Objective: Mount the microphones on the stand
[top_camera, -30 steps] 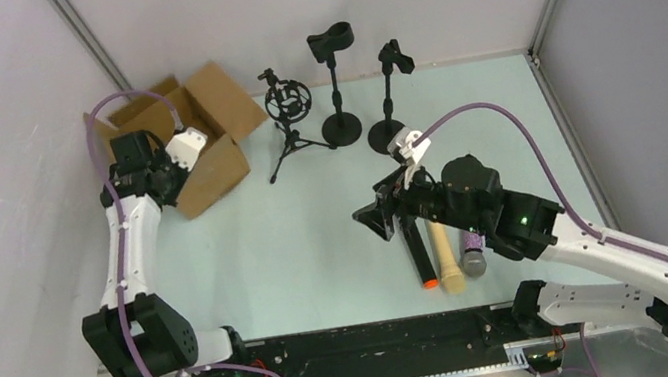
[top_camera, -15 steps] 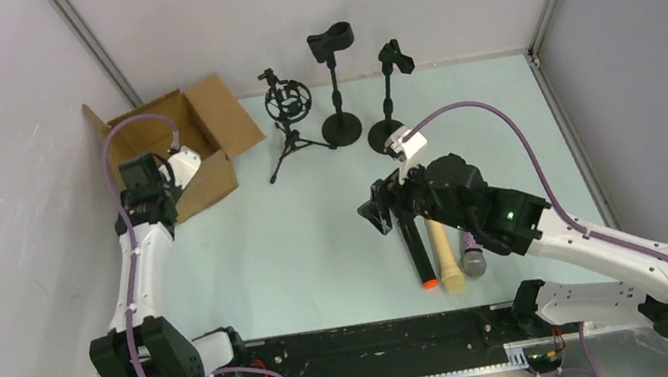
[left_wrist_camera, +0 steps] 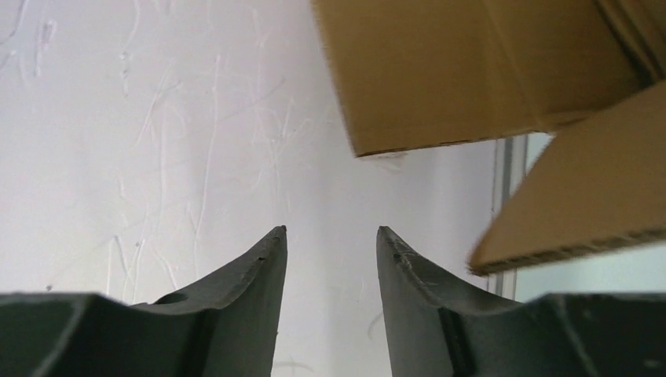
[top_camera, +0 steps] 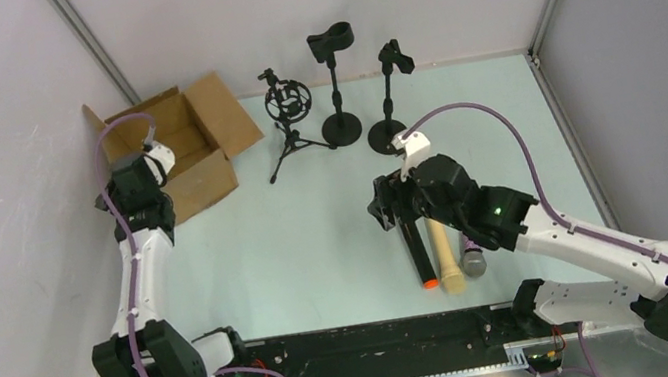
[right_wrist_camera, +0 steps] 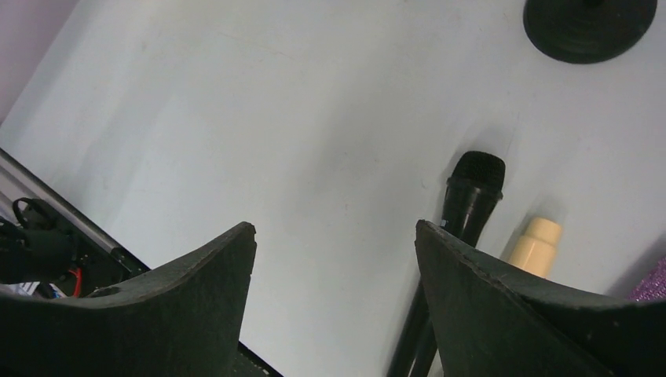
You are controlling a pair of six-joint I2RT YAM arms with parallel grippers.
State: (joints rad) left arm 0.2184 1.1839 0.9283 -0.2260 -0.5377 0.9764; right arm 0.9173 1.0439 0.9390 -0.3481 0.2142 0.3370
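Observation:
Three microphones lie side by side on the table in the top view: black with an orange end (top_camera: 416, 254), cream-beige (top_camera: 445, 254) and purple glitter (top_camera: 473, 255). Three stands are at the back: a tripod shock mount (top_camera: 286, 105), a clip stand (top_camera: 330, 47) and a second clip stand (top_camera: 393, 58). My right gripper (top_camera: 381, 205) hovers open and empty just left of the microphones' far ends. In the right wrist view it (right_wrist_camera: 334, 228) has the black microphone (right_wrist_camera: 470, 196) and the cream one (right_wrist_camera: 536, 243) to its right. My left gripper (left_wrist_camera: 331, 229) is open and empty, facing the left wall.
An open cardboard box (top_camera: 187, 146) sits at the back left beside my left gripper (top_camera: 128, 176); its flaps (left_wrist_camera: 471, 71) fill the top right of the left wrist view. A round stand base (right_wrist_camera: 589, 27) shows in the right wrist view. Enclosure walls close in on the left, back and right.
My left gripper has swung off the cardboard box toward the left wall. My right gripper has shifted slightly right and back, staying open. The microphones have not moved.

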